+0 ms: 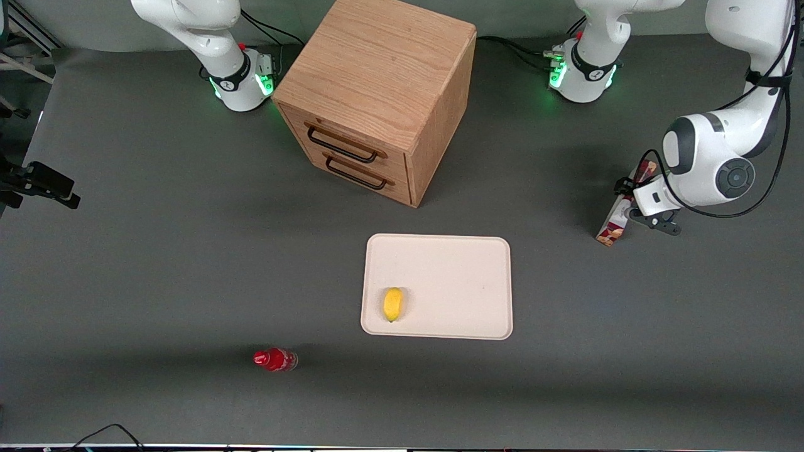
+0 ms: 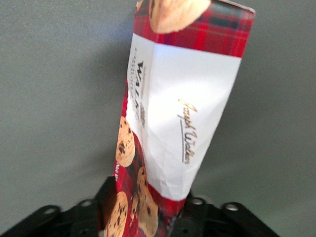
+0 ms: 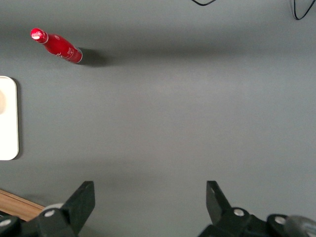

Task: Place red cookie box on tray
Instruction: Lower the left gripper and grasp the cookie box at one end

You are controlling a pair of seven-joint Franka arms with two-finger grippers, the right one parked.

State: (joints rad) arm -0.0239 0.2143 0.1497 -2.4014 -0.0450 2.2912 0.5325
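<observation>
Red-plaid cookie box (image 2: pixel 177 113) sits clamped in my fingers (image 2: pixel 197 217), tilted, well apart from the tray (image 1: pixel 465 257). My gripper (image 1: pixel 634 207) hangs toward the working arm's end of the tabletop (image 1: pixel 157 251).

Red tartan, cream, yellow and oak on dark grey

The long red-tartan cardboard cookie box (image 2: pixel 173 113) is showing a white band with gold script and brown cookie prints; the flat cream-white tray (image 1: pixel 465 276) is carrying a yellow banana (image 1: pixel 393 304); the black gripper (image 2: pixel 163 217) is contrasting with the oak-grain cabinet (image 1: pixel 377 94).
</observation>
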